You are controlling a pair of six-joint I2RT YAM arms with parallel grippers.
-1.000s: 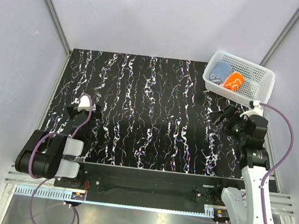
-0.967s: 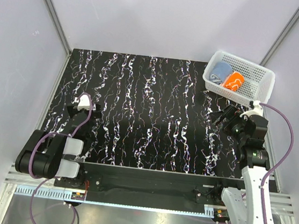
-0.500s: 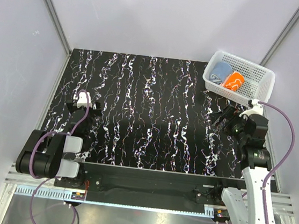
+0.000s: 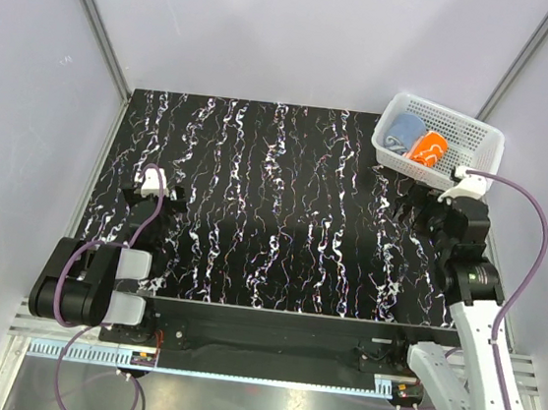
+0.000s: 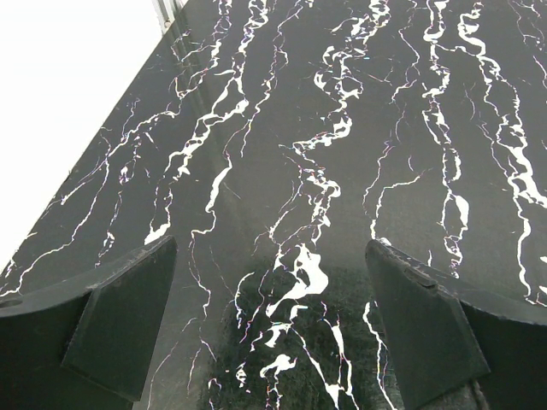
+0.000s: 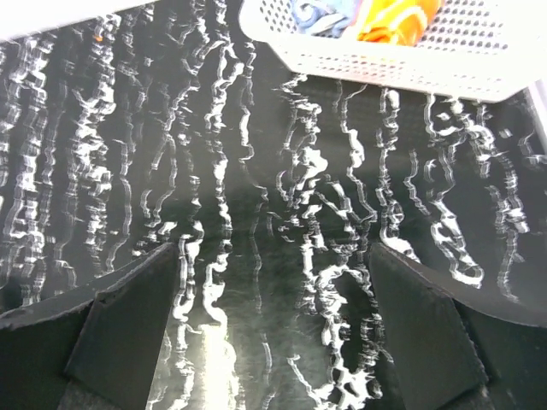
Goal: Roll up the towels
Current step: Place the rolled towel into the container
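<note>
Orange towel (image 4: 427,147), blue towel (image 4: 400,133) (soft), mesh basket (image 4: 476,149)

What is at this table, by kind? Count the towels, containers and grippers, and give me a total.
towels: 2 (orange patterned towel, light blue towel, both in the basket)
white mesh basket: 1
grippers: 2 (left gripper, right gripper, both open and holding nothing)
total: 5
</note>
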